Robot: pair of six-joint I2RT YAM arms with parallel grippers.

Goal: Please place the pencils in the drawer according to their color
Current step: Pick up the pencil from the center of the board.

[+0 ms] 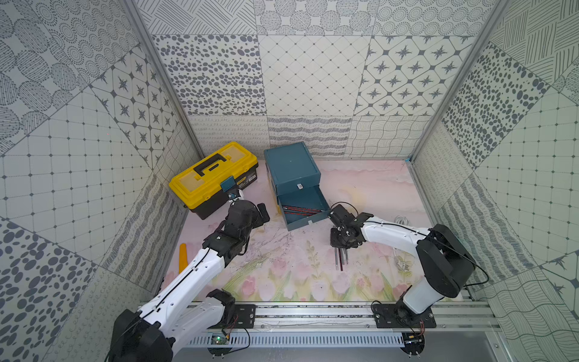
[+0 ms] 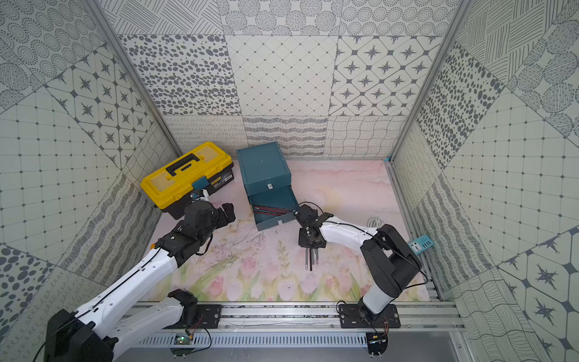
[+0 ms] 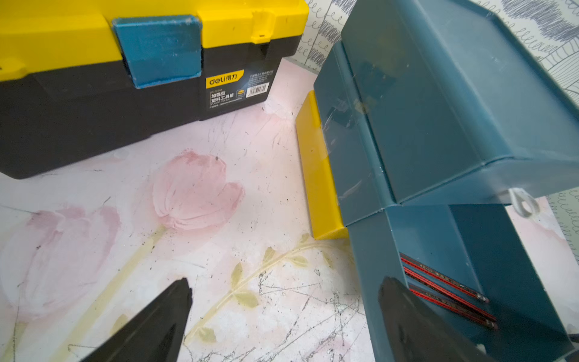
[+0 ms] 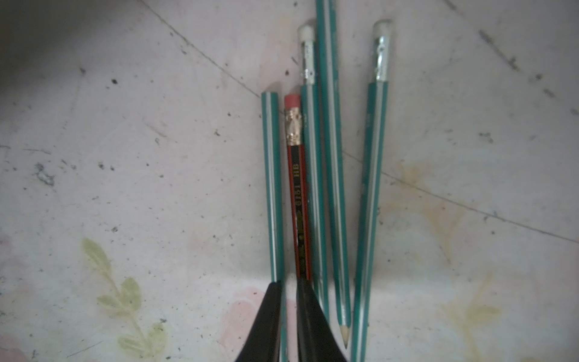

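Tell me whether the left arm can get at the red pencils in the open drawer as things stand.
Probably yes. The left gripper hangs open right beside the pulled-out drawer, whose top is uncovered, and the red pencils lie exposed inside. It would likely need to move across over the side wall and then down.

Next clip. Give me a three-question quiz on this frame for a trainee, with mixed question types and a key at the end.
1. True or false: the pulled-out drawer already holds red-and-black pencils.
2. How many green-striped pencils lie on the mat in the right wrist view? A) two B) four C) seven
3. Fill in: the fingers standing wide apart belong to the ____ arm.
Key: 1 true; 2 B; 3 left.
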